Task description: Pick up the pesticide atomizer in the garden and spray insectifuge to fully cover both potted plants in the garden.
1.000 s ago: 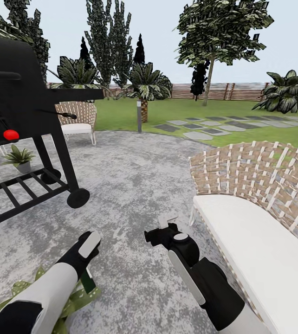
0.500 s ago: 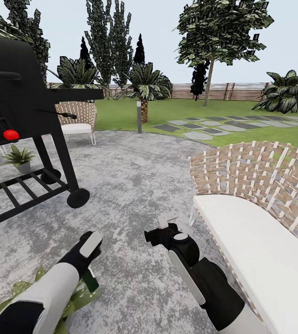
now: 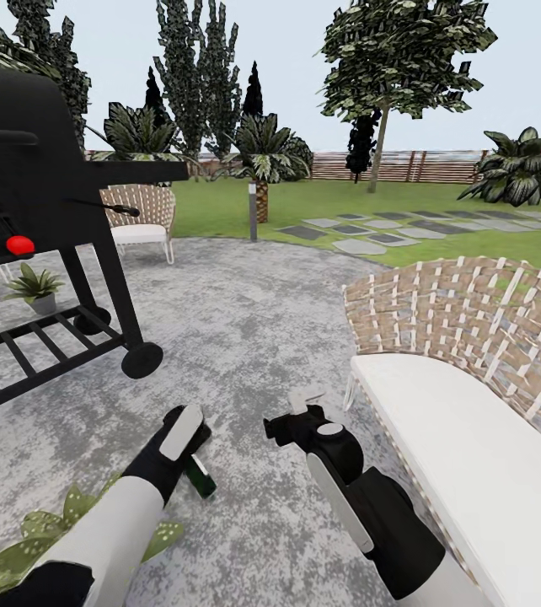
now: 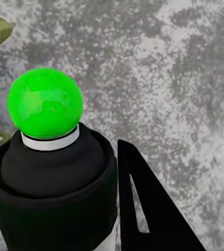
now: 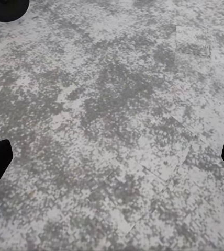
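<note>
Head view shows the left gripper (image 3: 193, 462) clamped on the pesticide atomizer (image 3: 200, 477), just beside the speckled potted plant (image 3: 39, 539). The right gripper (image 3: 291, 415) hangs spread, empty. Pickup looks done; the thinner-leaved potted plant (image 3: 34, 287) probably awaits spraying.
</note>
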